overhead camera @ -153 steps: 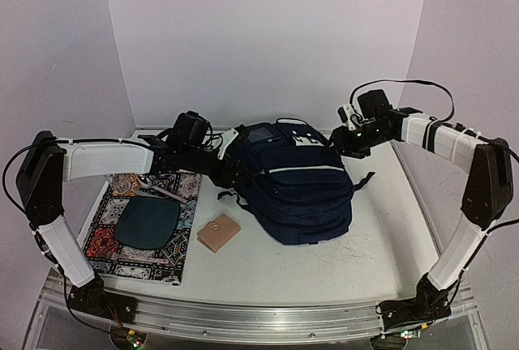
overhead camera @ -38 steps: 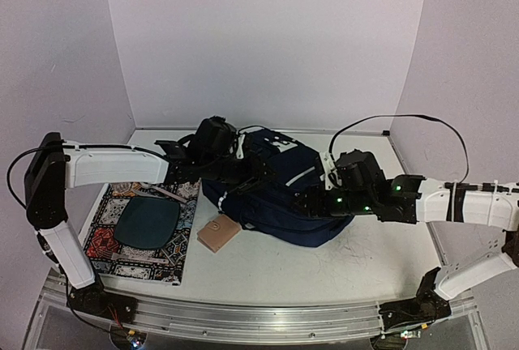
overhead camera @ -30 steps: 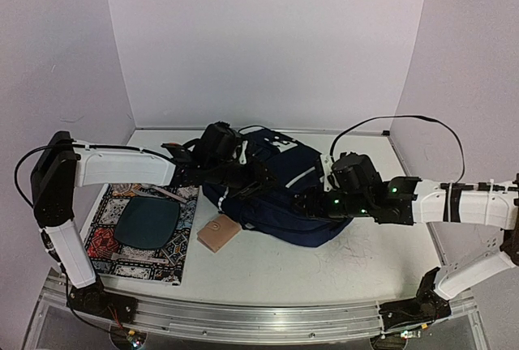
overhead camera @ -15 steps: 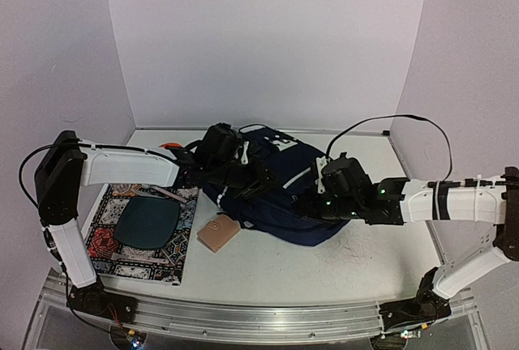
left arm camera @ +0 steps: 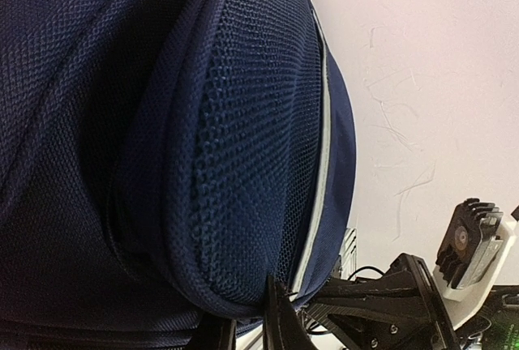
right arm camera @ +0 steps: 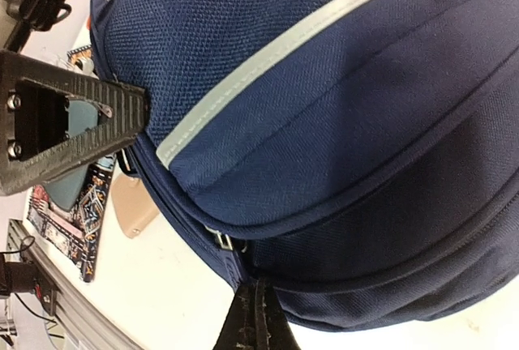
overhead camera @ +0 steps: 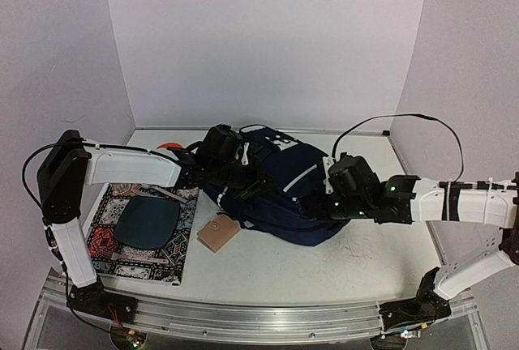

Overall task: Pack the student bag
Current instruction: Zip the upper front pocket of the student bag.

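Note:
The student bag (overhead camera: 280, 188), navy with light-grey stripes, lies on its side in the middle of the table. My left gripper (overhead camera: 246, 178) is on the bag's left part; in the left wrist view its jaws (left arm camera: 250, 330) are almost together, pinching the bag's piped mesh edge (left arm camera: 243, 164). My right gripper (overhead camera: 318, 208) is at the bag's near right edge. In the right wrist view its fingers (right arm camera: 255, 322) are pressed together on the dark zipper pull (right arm camera: 243, 265) just below a metal slider on the bag (right arm camera: 340, 123).
A patterned placemat (overhead camera: 138, 232) with a dark teal oval object (overhead camera: 147, 220) on it lies at the left. A tan leather pouch (overhead camera: 217, 234) sits beside the bag's near left. An orange item (overhead camera: 169, 146) is at the back left.

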